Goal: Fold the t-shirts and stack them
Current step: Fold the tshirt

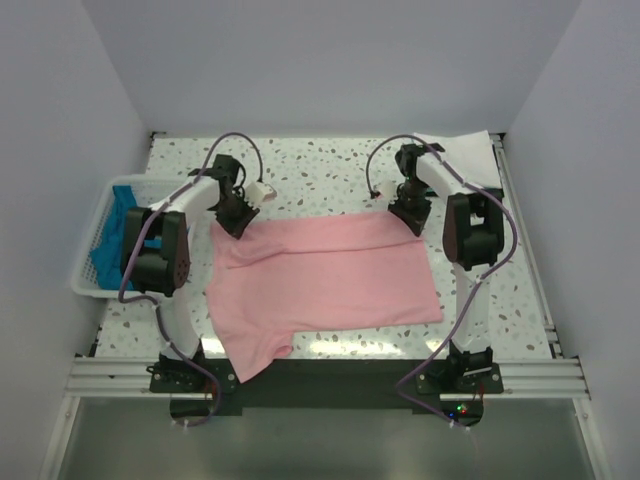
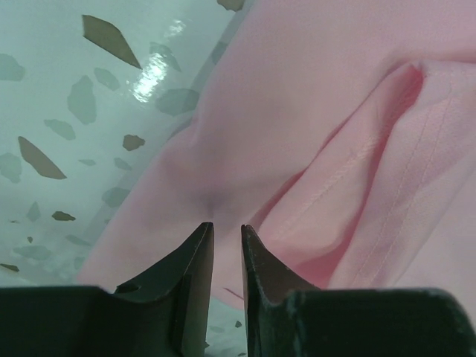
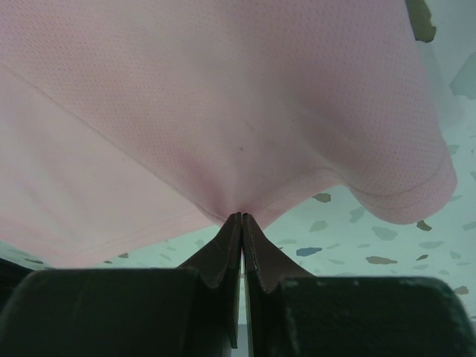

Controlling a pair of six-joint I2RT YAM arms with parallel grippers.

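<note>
A light pink t-shirt (image 1: 330, 275) lies spread across the middle of the speckled table, one sleeve hanging over the near edge. My left gripper (image 1: 238, 215) is at its far left corner; in the left wrist view (image 2: 227, 227) the jaws stand narrowly apart with nothing pinched between them. My right gripper (image 1: 408, 215) is at the far right corner; in the right wrist view (image 3: 242, 216) the jaws are closed on the hem of the pink cloth (image 3: 223, 111), lifted off the table. A teal-blue t-shirt (image 1: 115, 225) lies in the basket. A white t-shirt (image 1: 465, 150) lies at the far right.
A white lattice basket (image 1: 88, 285) stands at the table's left edge. The table (image 1: 320, 170) has walls on the left, back and right. An aluminium rail (image 1: 320, 375) runs along the near edge by the arm bases.
</note>
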